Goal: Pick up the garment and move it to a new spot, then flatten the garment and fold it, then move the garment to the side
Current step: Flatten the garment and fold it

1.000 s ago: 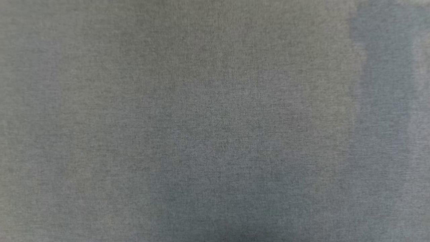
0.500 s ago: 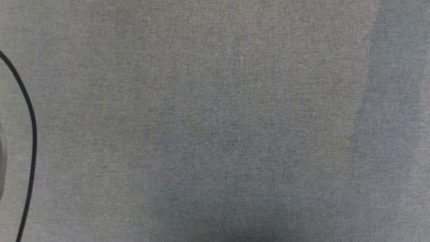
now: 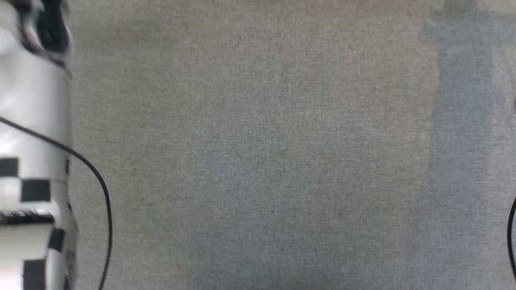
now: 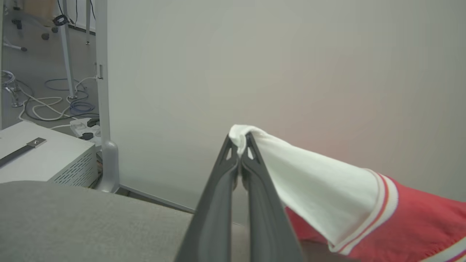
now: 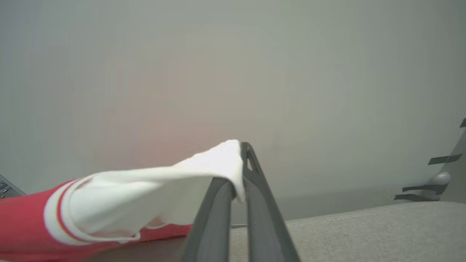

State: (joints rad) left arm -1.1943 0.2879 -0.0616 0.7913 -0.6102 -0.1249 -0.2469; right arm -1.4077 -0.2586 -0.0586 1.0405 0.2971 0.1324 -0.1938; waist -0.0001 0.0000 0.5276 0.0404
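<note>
In the left wrist view my left gripper [image 4: 239, 140] is shut on the tip of a white sleeve [image 4: 320, 182] of the garment [image 4: 418, 218]. The sleeve runs down to the right, past striped trim, into the red body. In the right wrist view my right gripper [image 5: 243, 149] is shut on the other white sleeve [image 5: 145, 196]. That sleeve stretches left to the garment's red body [image 5: 22, 225]. Both sleeves are lifted above the grey cloth surface [image 5: 364, 233]. In the head view my pale left forearm [image 3: 32, 121] shows at the left edge.
Grey cloth surface [image 3: 262, 161] spans the head view, with a black cable [image 3: 100, 189] looping beside the left forearm. A pale partition wall [image 4: 291, 72] stands behind the surface. A metal post [image 4: 102, 91], a grey vented box [image 4: 43, 156] and floor cables [image 4: 54, 109] lie beyond it.
In the head view the pale left forearm and its black cable have come in from the left edge. A sliver of dark cable has appeared at the right edge.
</note>
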